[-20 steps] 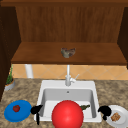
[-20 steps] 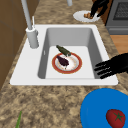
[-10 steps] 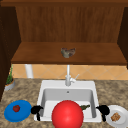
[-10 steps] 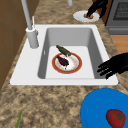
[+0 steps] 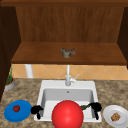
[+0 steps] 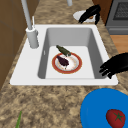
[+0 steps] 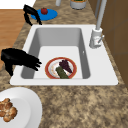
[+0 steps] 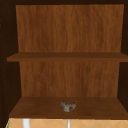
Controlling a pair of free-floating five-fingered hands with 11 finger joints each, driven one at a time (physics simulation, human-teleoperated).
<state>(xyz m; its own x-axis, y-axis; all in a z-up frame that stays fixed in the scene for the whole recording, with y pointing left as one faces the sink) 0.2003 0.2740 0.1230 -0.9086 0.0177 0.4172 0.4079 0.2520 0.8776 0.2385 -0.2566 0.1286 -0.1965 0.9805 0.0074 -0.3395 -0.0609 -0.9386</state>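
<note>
I have both hands hanging over the sink's front rim. My left hand (image 5: 37, 110) shows at the lower left of the front view, between the blue plate (image 5: 17, 111) with its tomato (image 5: 16, 108) and the sink (image 5: 67, 86); its fingers droop, relaxed, and pinch nothing. My right hand (image 5: 95, 107) sits at the lower right, its fingers (image 7: 32, 62) stretched loosely over the basin's edge and closed on nothing.

The nearest things to it lie on the red-rimmed plate (image 7: 50, 72) on the basin floor, at the centre of the right side view: a green cucumber (image 7: 62, 72) and a dark eggplant (image 7: 65, 65), touching. They lie below and just beyond the fingertips, apart from them. I judge the hand is held high to clear the rim.

A white plate (image 5: 110, 120) with a brown pastry (image 5: 115, 116) rests on the countertop at lower right.
</note>
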